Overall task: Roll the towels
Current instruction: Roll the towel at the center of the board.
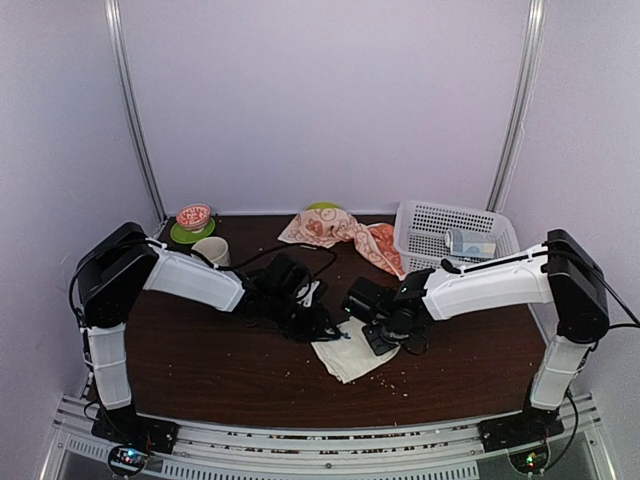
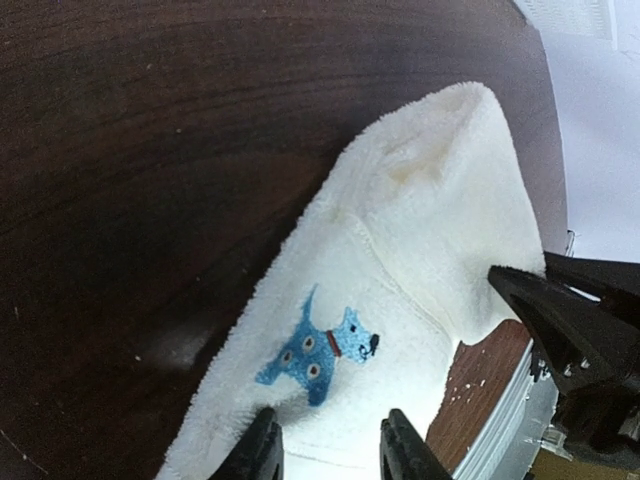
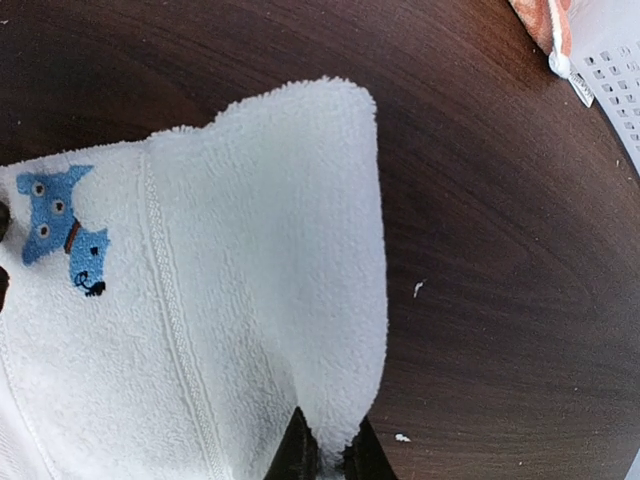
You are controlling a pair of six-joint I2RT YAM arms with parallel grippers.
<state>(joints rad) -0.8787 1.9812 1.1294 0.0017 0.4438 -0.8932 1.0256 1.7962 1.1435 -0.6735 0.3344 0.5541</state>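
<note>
— Towels: two, both on the table [image 1: 200, 370]. From above?
— White towel [image 1: 350, 355]: front centre, rumpled, between the two arms. Printed towel [image 1: 335, 230]: at the back, spread loose, one end reaching the basket [image 1: 440, 222]. A packet [image 1: 470, 243] lies in the basket. Back left: a bowl [image 1: 194, 216] on a green plate [image 1: 183, 237], with a cup [image 1: 212, 250] just beside them.
— Grippers?
— The left gripper [image 1: 322, 325] is at the white towel's left edge, and the right gripper [image 1: 382, 340] is on its upper right part. From up here I cannot tell how the fingers stand.
— Left wrist?
— The white towel fills the middle, one corner raised to a peak, with a blue dog [image 2: 322, 350] stitched on it. The left fingers [image 2: 262, 450] stand apart, with cloth showing in the gap, and are not closed on it. The right gripper shows at the right, at the towel's edge.
— Right wrist?
— The right fingers [image 3: 300, 450] are closed on a corner of the white towel, which drapes away from them over the table. The dog is at the far left. Top right: a scrap of the printed towel and the basket's corner.
</note>
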